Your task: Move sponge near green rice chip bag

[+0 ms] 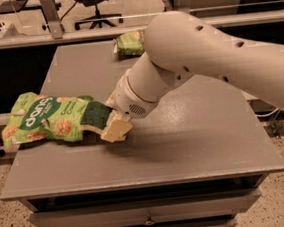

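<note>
The sponge (95, 114), dark green on top with pale foam below, is at the table's left-middle, right against the right end of the green rice chip bag (44, 118). The bag lies flat near the table's left edge, white lettering on a dark green oval facing up. My gripper (109, 127) comes in from the right at the end of the large white arm (187, 61) and is opening to let go of the sponge, low over the tabletop. One pale finger (116, 130) shows in front of the sponge; the other is hidden.
A smaller green snack bag (130, 42) lies at the table's far edge, partly behind my arm. The grey table (195, 145) has drawers below its front edge (147, 218). An office chair (95, 4) and desk legs stand beyond the table.
</note>
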Controlling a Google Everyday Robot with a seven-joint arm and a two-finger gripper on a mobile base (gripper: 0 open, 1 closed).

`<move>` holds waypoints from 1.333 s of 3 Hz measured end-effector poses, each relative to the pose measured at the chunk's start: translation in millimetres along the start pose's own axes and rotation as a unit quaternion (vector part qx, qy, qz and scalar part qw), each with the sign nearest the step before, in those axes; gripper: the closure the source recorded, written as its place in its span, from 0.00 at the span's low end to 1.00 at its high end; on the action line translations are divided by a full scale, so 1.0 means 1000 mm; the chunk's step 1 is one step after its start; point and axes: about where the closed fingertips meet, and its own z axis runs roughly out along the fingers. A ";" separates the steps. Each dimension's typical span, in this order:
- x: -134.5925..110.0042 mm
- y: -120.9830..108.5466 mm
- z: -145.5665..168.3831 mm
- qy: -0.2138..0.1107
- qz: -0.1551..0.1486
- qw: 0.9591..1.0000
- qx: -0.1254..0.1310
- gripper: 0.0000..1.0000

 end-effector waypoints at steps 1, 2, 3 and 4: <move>0.004 -0.010 0.006 0.007 0.006 1.000 0.011 0.58; 0.008 -0.017 0.006 0.013 0.006 1.000 0.019 0.36; 0.013 -0.024 0.002 0.020 0.007 0.999 0.029 0.12; 0.015 -0.028 -0.007 0.021 0.005 0.999 0.036 0.00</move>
